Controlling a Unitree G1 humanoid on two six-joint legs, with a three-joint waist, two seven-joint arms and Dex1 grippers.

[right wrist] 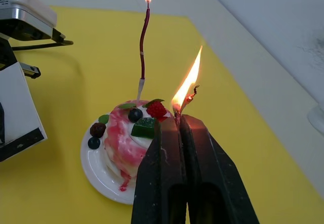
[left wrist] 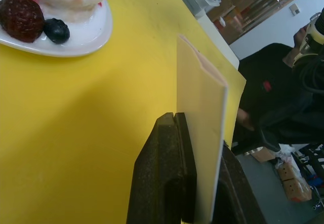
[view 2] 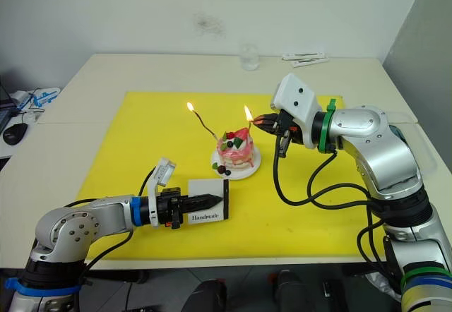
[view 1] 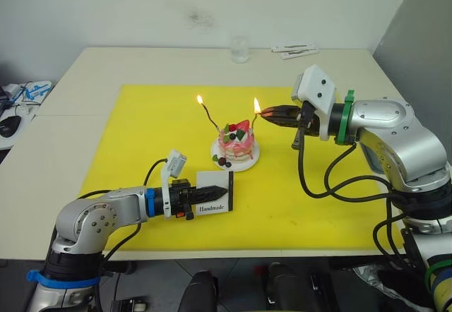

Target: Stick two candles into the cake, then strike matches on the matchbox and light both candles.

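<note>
The small round pink cake (view 1: 236, 145), topped with a red strawberry and dark and green berries, sits on its little white plate near the middle of the bright yellow mat (view 1: 141, 150) that covers the pale tabletop (view 1: 78, 72). Two thin, wavy, dark candles stand in the cake, both taller than it. The candle on the cake's left side (view 1: 209, 118) leans out to the left and carries a small flame at its tip. The candle on the cake's right side (view 1: 255, 111) also shows a flame.

The right gripper (view 1: 270, 114) hovers just to the right of the cake, at about the height of the right candle's flame. Its two black fingers are pressed together on a short dark match (right wrist: 185, 101), whose burning end sits right at the fingertips.

The left gripper (view 2: 212, 200) lies low over the mat in front of the cake and to its left, clamped on the flat white matchbox (view 1: 214, 193) with "Handmade" printed in black and a black strip along one edge. The box stands upright on edge, well apart from the plate.

A clear glass (view 1: 240, 49) stands at the far edge of the tabletop, beyond the cake.
</note>
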